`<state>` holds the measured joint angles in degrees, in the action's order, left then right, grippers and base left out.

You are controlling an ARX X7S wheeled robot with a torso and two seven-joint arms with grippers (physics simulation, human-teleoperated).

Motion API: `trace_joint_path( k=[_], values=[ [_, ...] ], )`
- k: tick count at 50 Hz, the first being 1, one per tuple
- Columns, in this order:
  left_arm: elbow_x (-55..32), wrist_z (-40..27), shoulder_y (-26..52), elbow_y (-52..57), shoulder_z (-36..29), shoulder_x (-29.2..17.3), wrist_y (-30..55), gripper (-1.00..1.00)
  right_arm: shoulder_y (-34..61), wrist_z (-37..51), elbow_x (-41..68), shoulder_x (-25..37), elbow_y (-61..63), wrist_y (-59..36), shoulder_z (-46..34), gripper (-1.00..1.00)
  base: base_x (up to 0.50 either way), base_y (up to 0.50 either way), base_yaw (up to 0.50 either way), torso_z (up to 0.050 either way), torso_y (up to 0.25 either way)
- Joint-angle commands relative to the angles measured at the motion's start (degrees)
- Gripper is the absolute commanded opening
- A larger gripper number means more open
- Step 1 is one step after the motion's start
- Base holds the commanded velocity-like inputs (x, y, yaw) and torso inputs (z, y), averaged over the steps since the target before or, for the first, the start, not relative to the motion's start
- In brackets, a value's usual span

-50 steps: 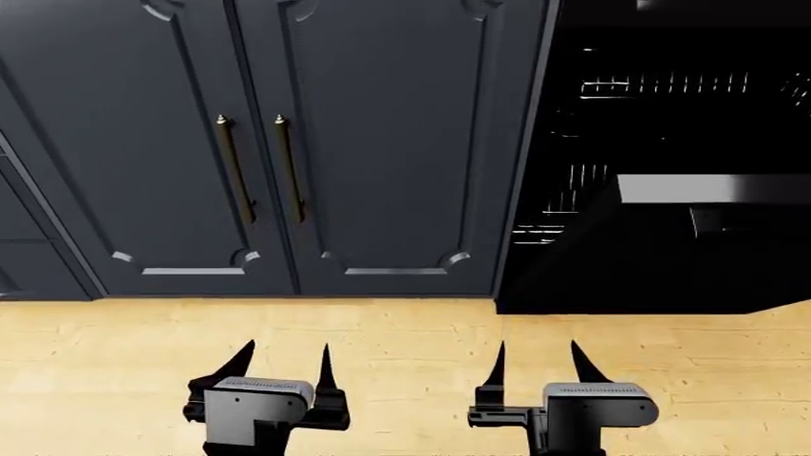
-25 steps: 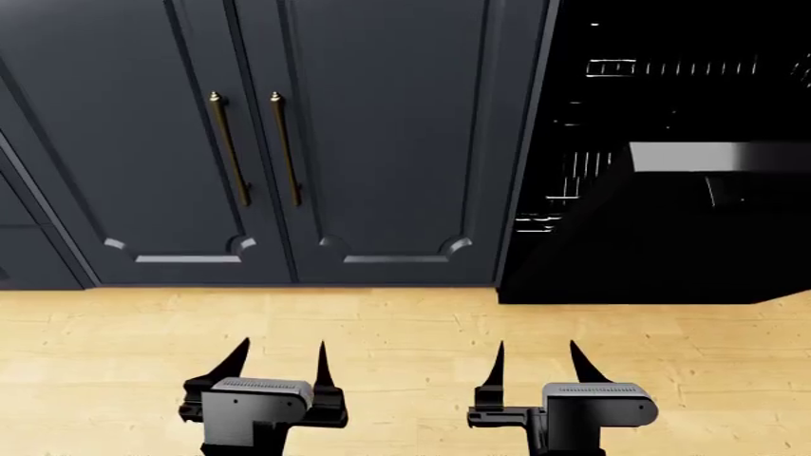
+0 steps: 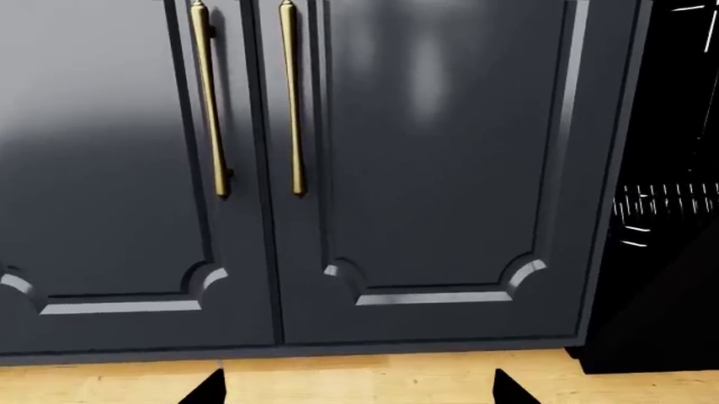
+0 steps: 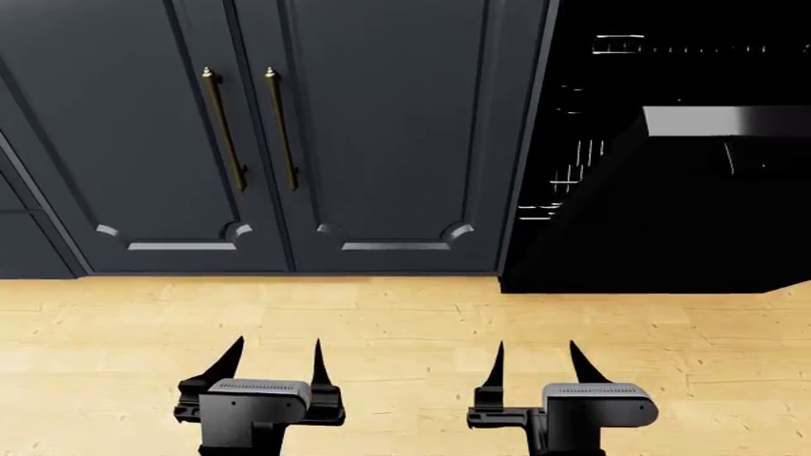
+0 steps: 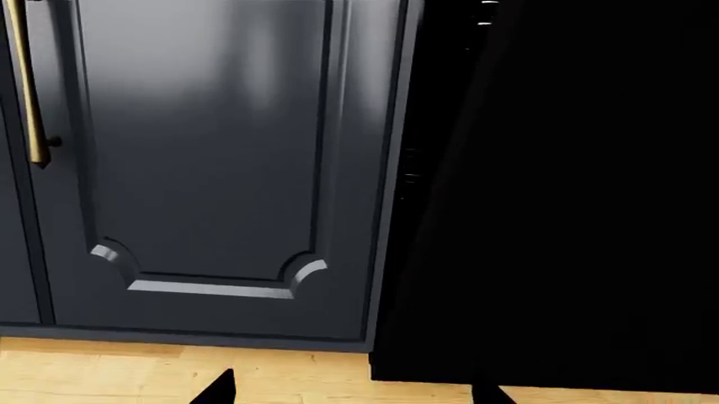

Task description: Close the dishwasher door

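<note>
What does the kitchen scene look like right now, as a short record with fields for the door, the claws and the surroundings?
dishwasher door: partly open, tilted outward, silver-grey top edge showing
dishwasher racks: visible behind the door
left claw: open, empty, over the floor
right claw: open, empty, nearer the door, not touching it
cabinet doors: shut, brass handles
floor: light wood

cabinet doors ahead-left | dishwasher door ahead-right, beside them | floor in front
</note>
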<state>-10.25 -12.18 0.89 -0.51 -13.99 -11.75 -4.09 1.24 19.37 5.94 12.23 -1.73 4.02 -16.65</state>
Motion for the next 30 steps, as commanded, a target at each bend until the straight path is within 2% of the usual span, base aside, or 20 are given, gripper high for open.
trace_joint_path(
  k=[1,30],
  values=[
    [-0.32,-0.47,0.06,-0.23,-0.04,-0.14,-0.4,1.0,0.14,0.29,0.07,0.15,-0.2,-0.09,-0.38,1.0,0.0,0.0,0.0,-0.05,0.0],
    [-0.94,-1.54,0.31,0.0,-0.51,-0.62,-0.08,1.0,0.46,0.72,0.71,0.69,0.06,-0.68,-1.12,1.0,0.0,0.0,0.0,-0.05,0.0]
  ],
)
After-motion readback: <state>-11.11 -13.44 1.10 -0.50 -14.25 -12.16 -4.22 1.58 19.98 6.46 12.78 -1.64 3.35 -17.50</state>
